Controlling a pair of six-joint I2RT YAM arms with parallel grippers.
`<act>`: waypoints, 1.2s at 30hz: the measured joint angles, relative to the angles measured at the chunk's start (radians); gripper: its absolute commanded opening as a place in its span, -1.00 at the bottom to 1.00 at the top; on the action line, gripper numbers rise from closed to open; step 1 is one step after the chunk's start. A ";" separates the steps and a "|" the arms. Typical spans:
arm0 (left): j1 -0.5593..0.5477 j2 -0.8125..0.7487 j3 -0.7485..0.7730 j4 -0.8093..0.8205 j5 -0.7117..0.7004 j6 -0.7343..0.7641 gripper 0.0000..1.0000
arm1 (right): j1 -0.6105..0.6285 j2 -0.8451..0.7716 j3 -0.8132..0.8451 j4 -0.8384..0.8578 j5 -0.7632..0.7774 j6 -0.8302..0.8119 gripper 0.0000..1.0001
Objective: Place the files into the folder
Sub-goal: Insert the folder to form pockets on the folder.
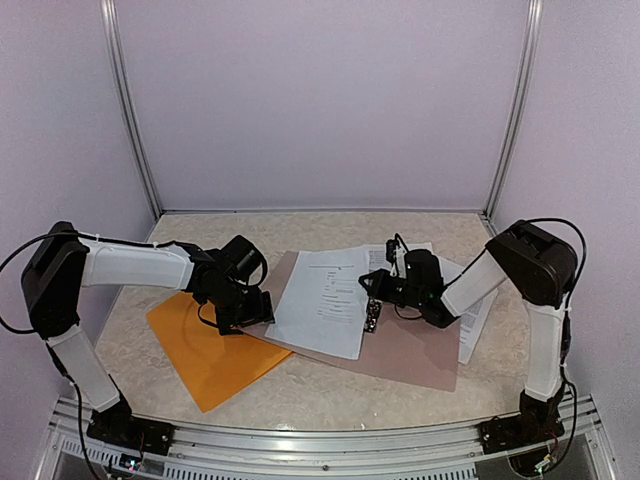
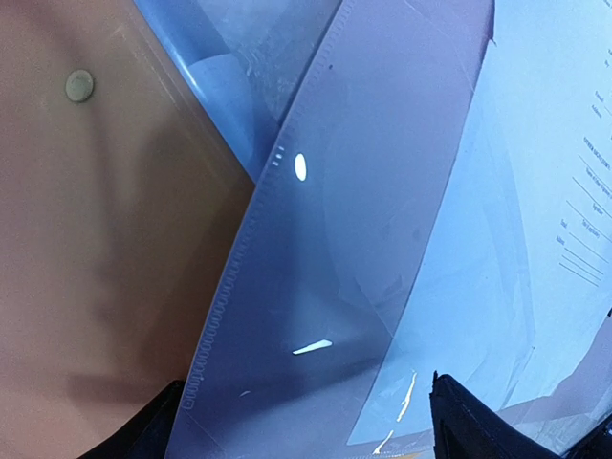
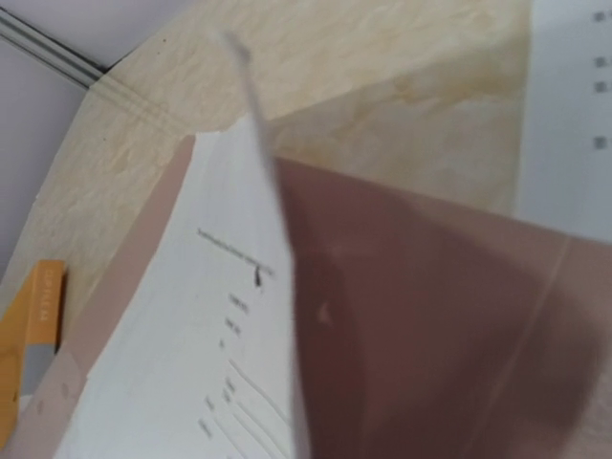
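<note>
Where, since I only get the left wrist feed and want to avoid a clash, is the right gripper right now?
Observer: The right gripper sits at the right edge of the top sheet of the files, that sheet between it and the left gripper.
Operator: Is it holding it?
Observer: Jaws shut; its wrist camera shows a sheet edge raised off the brown board, so probably.
Operator: Other sheets?
Observer: More sheets lie under the right arm, at the board's right end.

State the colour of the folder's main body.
The folder is plain orange, which shows best in the top external view.
</note>
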 measured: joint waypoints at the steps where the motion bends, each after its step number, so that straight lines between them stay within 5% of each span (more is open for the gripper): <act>1: 0.000 0.000 0.000 0.000 0.000 0.000 0.62 | 0.002 0.002 0.002 0.002 0.000 0.003 -1.00; 36: 0.000 0.000 0.000 0.000 0.000 0.003 0.70 | 0.035 0.013 -0.019 0.060 0.124 0.047 -1.00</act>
